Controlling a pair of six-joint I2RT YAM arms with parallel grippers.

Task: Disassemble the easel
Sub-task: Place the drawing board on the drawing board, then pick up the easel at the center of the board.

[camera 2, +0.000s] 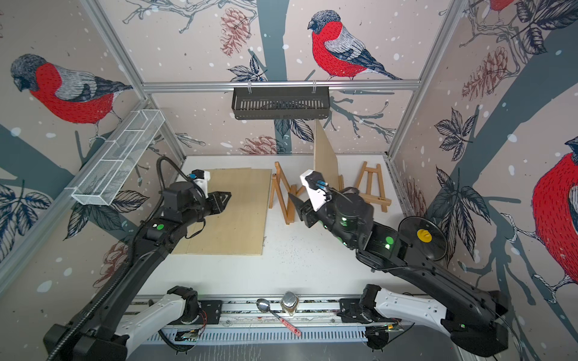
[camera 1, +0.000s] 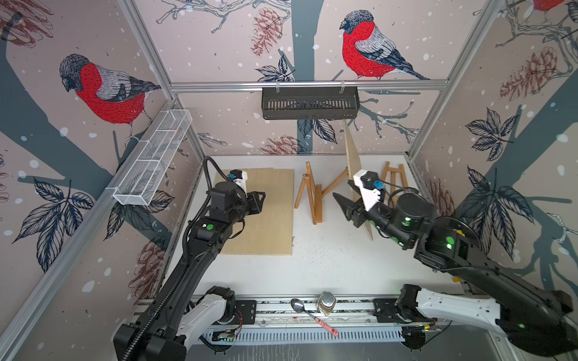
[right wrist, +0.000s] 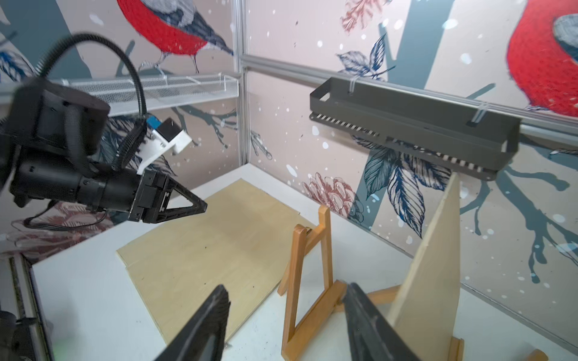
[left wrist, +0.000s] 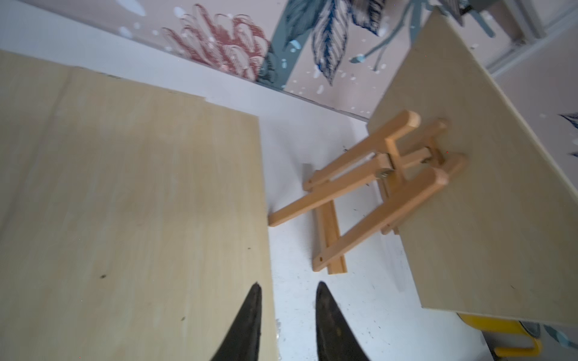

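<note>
**Lining up on the standing board**

Right gripper hangs high, jaws wide apart and empty. The bare easel shows through the gap, untouched.

Standing board is upright on edge just outside one finger, not gripped. A wooden lip shows at its lower corner. The frame propping it is mostly hidden behind the arm in both top views, so I cannot tell how it leans.

Left gripper hovers over the edge of the flat boards lying on the table. Its jaws are part open and hold nothing.

My read: this board comes off next, and the right arm is placed for it but not yet around it.

- Shift sideways until the board's near upright edge sits between the fingers, then close flat on both faces.
- It is a thin sheet, so a grip too low would likely let it swing. Take it well up the edge.
- Lift only enough to clear the lip. The black shelf seems to hang close over the top corner.
- Carry it away from the bare easel, which stands near enough for a trailing corner to tip it.
- The left gripper should leave the stack free as a landing place.
</note>
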